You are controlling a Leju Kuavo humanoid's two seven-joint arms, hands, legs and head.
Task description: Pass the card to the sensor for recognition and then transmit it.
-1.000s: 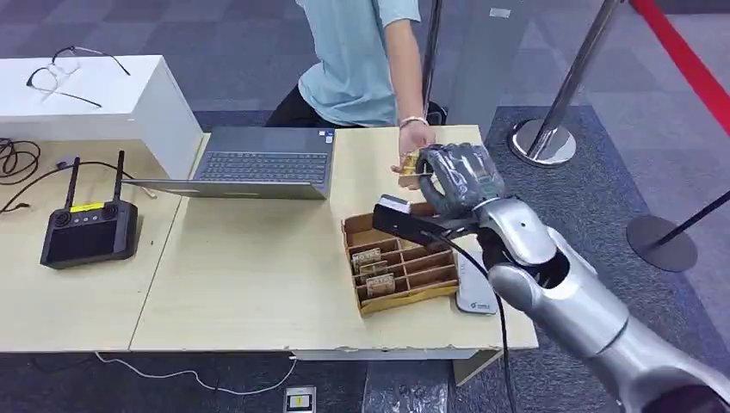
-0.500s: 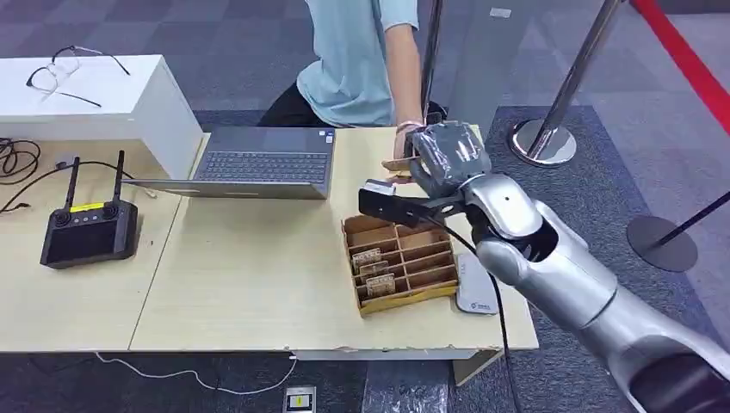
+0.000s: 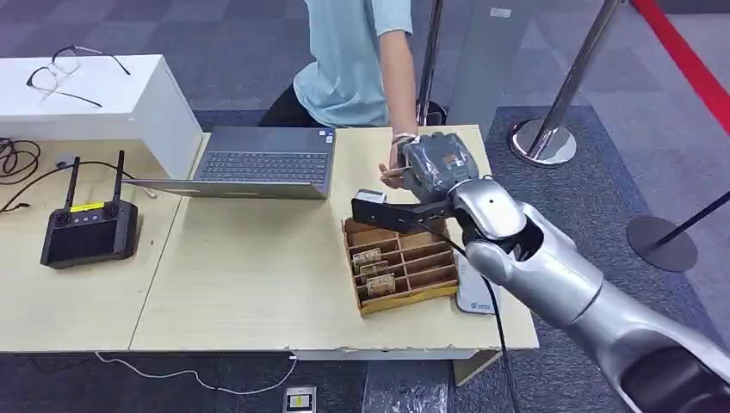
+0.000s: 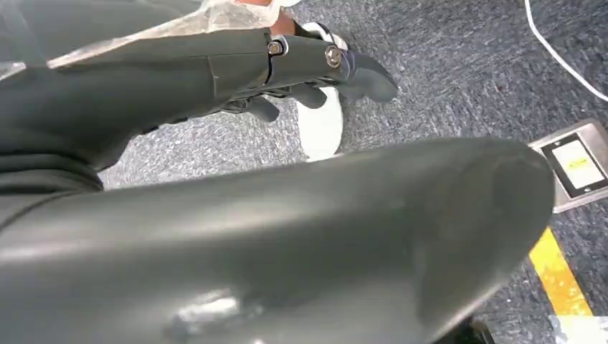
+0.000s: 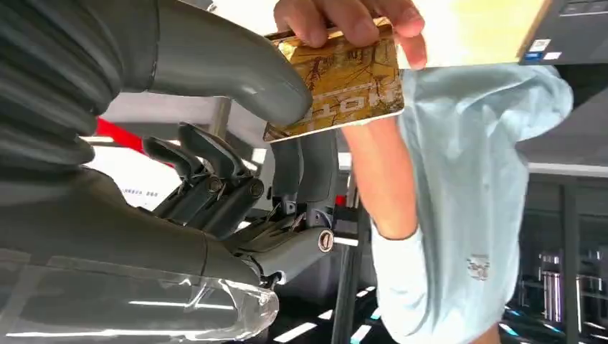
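My right hand (image 3: pixel 435 168) is raised over the far edge of the table (image 3: pixel 258 284), just beyond the cardboard tray (image 3: pixel 441 292). Its thumb (image 5: pixel 236 72) presses on a gold card (image 5: pixel 340 79), pinching it against the fingers. A person's hand (image 5: pixel 351 18) grips the same card at its opposite edge; this hand (image 3: pixel 398 159) reaches in from behind the table. The white card sensor (image 3: pixel 476 288) lies flat to the right of the tray. My left hand (image 4: pixel 301 64) hangs over the carpet, and its dark fingers are clearly visible.
The tray's slots hold several more cards (image 3: pixel 372 267). An open laptop (image 3: pixel 258 159) sits left of my right hand. A black controller (image 3: pixel 86 228) and a white box (image 3: pixel 95 95) with glasses are farther left. Stanchion posts (image 3: pixel 544 142) stand to the right.
My right hand has moved farther back and left with the card, toward the person. The person's hand has stayed at the card throughout.
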